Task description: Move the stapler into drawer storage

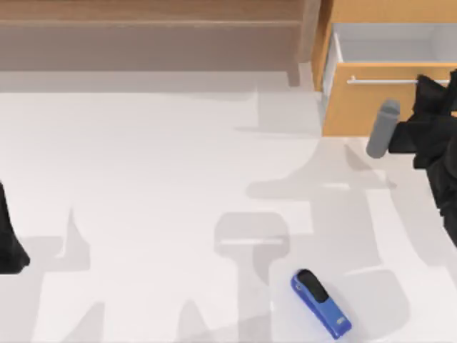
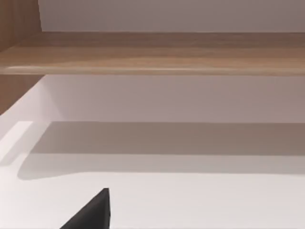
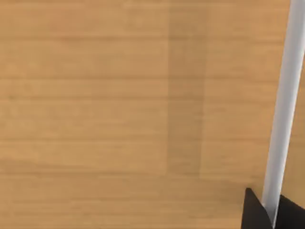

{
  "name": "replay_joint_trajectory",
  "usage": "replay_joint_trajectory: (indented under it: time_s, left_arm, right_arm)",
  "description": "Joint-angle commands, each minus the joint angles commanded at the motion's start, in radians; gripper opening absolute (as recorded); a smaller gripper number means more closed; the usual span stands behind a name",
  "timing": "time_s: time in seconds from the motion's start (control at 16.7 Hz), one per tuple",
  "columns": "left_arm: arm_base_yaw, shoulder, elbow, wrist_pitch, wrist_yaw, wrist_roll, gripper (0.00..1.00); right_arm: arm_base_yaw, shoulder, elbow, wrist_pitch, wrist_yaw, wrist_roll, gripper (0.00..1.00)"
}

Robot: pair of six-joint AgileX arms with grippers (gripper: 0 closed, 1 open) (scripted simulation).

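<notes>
Stapler (image 1: 320, 303): blue body, black top piece, lying flat on the white table (image 1: 143, 214) toward its near edge, right of centre, long axis on a diagonal. It sits well apart from the right gripper (image 1: 435, 89), nearer the camera and to the left of it. Nothing touches it.

Drawer (image 1: 371, 100): orange-brown front, pulled partly out of its cabinet at the far right of the table; white-grey interior visible behind the front panel. Silver bar handle (image 1: 382, 81) runs horizontally across the front.

Right gripper: at the drawer front, at the right-hand end of the handle. In the right wrist view the handle (image 3: 283, 119) passes between the two dark fingertips (image 3: 255, 212), with the wood front just behind. Fingers clenched around the handle, as far as the close view shows.

Left gripper (image 1: 8, 246): parked at the left edge of the table, well apart from stapler and drawer; one dark fingertip (image 2: 93, 212) shows in its wrist view over bare table, facing the brown open shelf unit (image 2: 152, 52). Whether its fingers are released or clenched: cannot tell.
</notes>
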State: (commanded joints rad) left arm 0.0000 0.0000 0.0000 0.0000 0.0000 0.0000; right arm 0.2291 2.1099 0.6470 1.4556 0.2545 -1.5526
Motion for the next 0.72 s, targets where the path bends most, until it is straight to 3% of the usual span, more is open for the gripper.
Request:
replay_joint_trajectory:
  time_s: [0.24, 0.72]
  left_arm:
    - [0.000, 0.000, 0.000, 0.000, 0.000, 0.000, 1.00]
    - [0.000, 0.000, 0.000, 0.000, 0.000, 0.000, 1.00]
  right_arm:
    - [0.019, -0.043, -0.121, 0.071, 0.025, 0.000, 0.00]
    - [0.036, -0.059, -0.163, 0.107, 0.033, 0.000, 0.00]
